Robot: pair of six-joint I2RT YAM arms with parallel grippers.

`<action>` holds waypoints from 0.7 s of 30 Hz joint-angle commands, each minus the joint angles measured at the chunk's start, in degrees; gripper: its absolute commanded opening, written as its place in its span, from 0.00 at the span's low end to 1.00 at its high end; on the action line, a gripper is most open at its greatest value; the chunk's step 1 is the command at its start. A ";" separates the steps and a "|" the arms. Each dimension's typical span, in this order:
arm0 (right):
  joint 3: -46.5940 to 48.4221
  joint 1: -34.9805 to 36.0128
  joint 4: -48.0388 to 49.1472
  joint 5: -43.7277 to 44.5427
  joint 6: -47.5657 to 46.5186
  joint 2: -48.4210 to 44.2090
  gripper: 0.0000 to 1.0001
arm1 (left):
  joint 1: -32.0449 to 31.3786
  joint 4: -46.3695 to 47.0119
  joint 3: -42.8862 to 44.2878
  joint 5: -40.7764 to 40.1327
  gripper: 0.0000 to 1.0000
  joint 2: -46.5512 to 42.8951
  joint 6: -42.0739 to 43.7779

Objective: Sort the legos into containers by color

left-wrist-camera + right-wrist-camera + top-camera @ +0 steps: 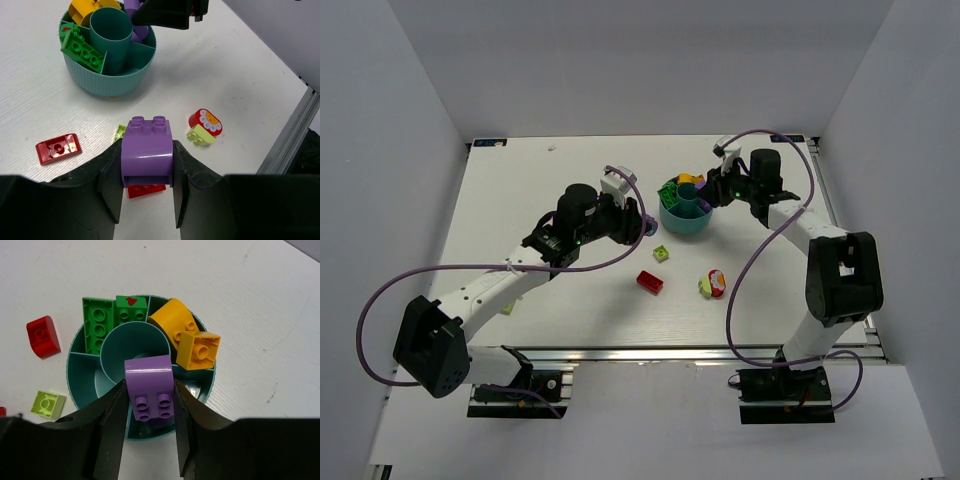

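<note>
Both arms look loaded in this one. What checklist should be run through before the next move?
1. Grip of the right pincer on its purple plastic brick: ok, clamped between both fingers.
2. That brick above the teal divided plastic bowl: ok, over a near wedge beside the central round cup.
3. Target wedge holds only purple: cannot tell, the brick hides it.
4. Grip of the left pincer on the second purple brick: ok, studs up, held by its sides.
5. Bowl free for the left arm: not ok, the right pincer hangs over it.
</note>
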 commanded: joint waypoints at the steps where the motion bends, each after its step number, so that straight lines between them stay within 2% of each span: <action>1: 2.75 -0.17 3.38 -2.76 1.01 1.12 0.23 | -0.14 0.84 0.39 0.11 0.00 -1.63 -0.45; 9: 3.54 -0.78 2.15 -2.76 1.11 2.35 0.67 | -0.14 0.93 1.01 0.11 0.00 -1.46 -0.71; 11: 3.54 -1.13 1.54 -3.20 0.75 2.00 0.71 | -0.14 2.59 1.19 0.29 0.00 -1.28 -0.89; 16: 4.15 -2.54 -0.22 -5.39 -0.03 0.25 0.71 | -0.14 2.51 2.94 0.99 0.00 -0.14 -1.06; 19: 6.96 -3.76 -5.31 -10.30 -3.54 -1.60 0.73 | -0.14 2.95 3.82 1.52 0.00 0.74 -1.93; 21: 9.25 -5.17 -9.34 -18.81 -7.85 -2.65 0.77 | -0.14 3.91 4.79 2.05 0.00 1.88 -3.51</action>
